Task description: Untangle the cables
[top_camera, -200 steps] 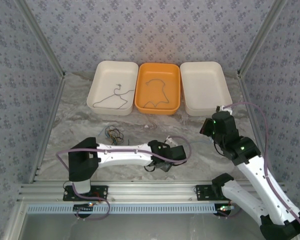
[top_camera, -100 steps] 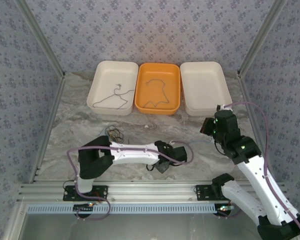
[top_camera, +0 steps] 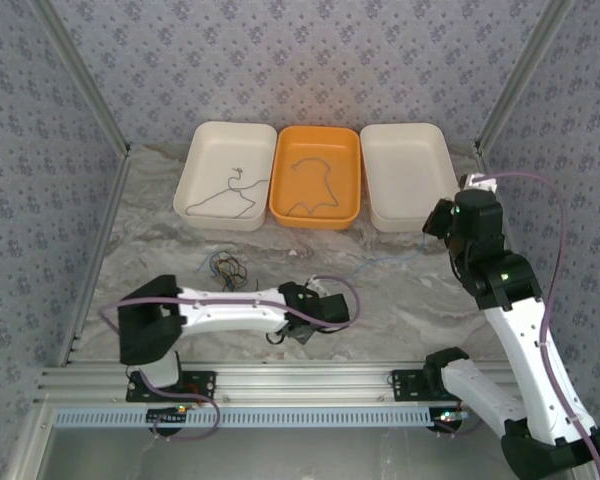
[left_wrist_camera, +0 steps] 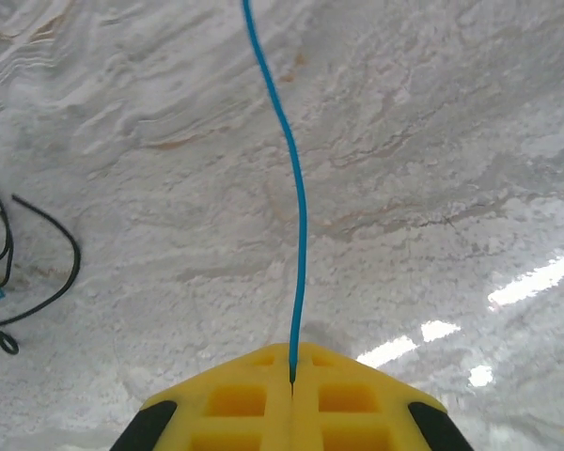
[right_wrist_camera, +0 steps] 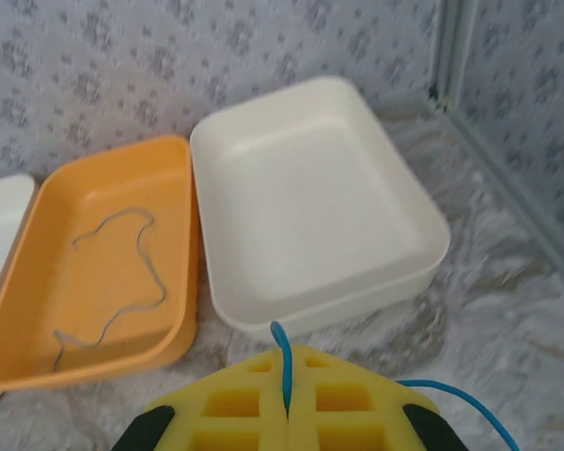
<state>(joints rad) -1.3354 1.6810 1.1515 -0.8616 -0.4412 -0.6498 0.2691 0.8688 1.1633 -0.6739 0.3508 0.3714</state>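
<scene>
Left tool (left_wrist_camera: 291, 374) clamped on blue cable (left_wrist_camera: 297, 207); right tool (right_wrist_camera: 286, 387) clamped on same cable. Cable stretched over desk (left_wrist_camera: 442, 141) between them. Dark tangle (top_camera: 228, 267) lies on desk, left of left tool.

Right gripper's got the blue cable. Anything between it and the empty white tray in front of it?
Nothing visible. The right gripper is shut on the blue cable just short of the empty white tray, at its near wall. The left gripper is also shut on a blue cable, likely the same one.
</scene>
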